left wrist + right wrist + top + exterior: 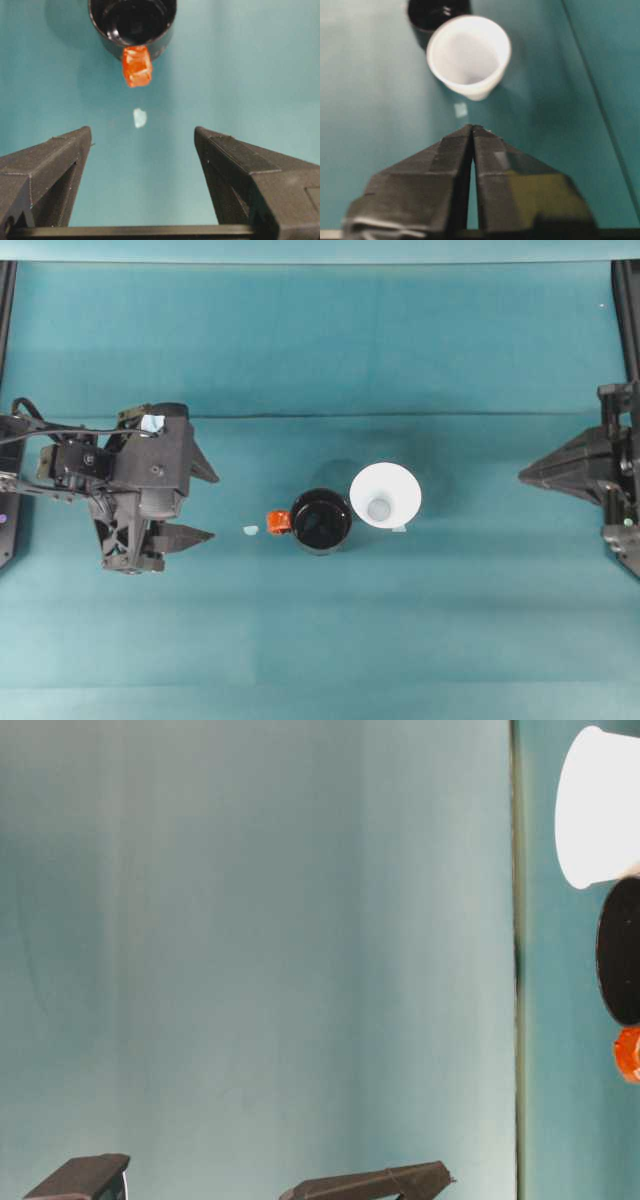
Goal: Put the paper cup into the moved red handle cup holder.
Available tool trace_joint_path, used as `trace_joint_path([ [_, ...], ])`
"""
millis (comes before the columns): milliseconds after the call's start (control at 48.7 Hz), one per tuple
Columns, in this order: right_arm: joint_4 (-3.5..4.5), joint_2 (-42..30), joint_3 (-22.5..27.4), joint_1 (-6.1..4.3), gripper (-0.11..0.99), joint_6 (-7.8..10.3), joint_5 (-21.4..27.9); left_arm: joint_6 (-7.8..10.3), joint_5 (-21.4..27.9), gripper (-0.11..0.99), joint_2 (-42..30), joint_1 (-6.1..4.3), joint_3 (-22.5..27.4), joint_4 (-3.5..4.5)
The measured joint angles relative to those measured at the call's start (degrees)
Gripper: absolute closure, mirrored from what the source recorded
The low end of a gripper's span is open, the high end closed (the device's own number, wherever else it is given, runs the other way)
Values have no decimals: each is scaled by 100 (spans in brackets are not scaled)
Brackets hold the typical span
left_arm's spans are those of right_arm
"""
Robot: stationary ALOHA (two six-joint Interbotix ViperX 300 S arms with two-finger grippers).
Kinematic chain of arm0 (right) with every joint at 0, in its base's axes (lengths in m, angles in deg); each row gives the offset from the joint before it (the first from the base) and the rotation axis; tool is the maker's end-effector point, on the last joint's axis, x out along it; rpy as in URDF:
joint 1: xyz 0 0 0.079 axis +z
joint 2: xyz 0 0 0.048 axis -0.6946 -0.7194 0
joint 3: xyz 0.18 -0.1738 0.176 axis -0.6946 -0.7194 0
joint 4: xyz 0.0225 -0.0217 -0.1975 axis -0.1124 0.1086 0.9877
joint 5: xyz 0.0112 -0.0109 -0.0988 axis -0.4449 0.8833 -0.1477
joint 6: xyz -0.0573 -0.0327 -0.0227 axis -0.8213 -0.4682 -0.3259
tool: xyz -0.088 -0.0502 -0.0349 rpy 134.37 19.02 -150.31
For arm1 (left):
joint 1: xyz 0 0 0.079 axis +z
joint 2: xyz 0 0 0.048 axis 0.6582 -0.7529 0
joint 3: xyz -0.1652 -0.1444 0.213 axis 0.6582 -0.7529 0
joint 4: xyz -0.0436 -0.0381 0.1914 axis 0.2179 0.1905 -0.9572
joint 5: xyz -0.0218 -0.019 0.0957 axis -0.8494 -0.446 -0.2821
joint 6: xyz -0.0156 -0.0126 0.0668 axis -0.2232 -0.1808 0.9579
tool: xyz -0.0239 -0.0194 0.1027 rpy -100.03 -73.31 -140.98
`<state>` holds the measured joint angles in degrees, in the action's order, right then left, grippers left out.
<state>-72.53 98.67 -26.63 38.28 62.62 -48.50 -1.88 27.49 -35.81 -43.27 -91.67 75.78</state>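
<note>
1. Black fingers of the left gripper stand spread wide, nothing between them, above teal cloth.
2. Right gripper has its fingers pressed together, empty.
3. Paper cup stands upright mid-table, just beside the red handle cup holder.
4. Small pale scraps lie on the creased cloth.

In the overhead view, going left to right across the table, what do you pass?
left gripper → small pale scrap → red handle → black cup holder → white paper cup → right gripper
</note>
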Motion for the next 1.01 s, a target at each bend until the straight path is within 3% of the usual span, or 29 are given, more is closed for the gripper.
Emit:
trace_joint_path([
  [123, 0, -352, 237, -229, 83, 158, 422, 0, 9, -1, 26, 0, -26, 0],
  [205, 0, -624, 404, -237, 69, 211, 650, -9, 9, -1, 62, -9, -26, 0],
  [390, 0, -1485, 932, -237, 16, 229, 1143, -9, 9, -1, 158, 0, -26, 0],
  [493, 0, -2048, 1239, -237, -6, 229, 1274, -9, 9, -1, 211, -9, -26, 0],
  [759, 0, -3630, 2188, -360, -5, 229, 1371, -114, 0, 0, 290, 0, -26, 0],
  [1006, -9, -4720, 2962, -378, -5, 229, 1441, -123, 9, 0, 290, -9, -26, 0],
])
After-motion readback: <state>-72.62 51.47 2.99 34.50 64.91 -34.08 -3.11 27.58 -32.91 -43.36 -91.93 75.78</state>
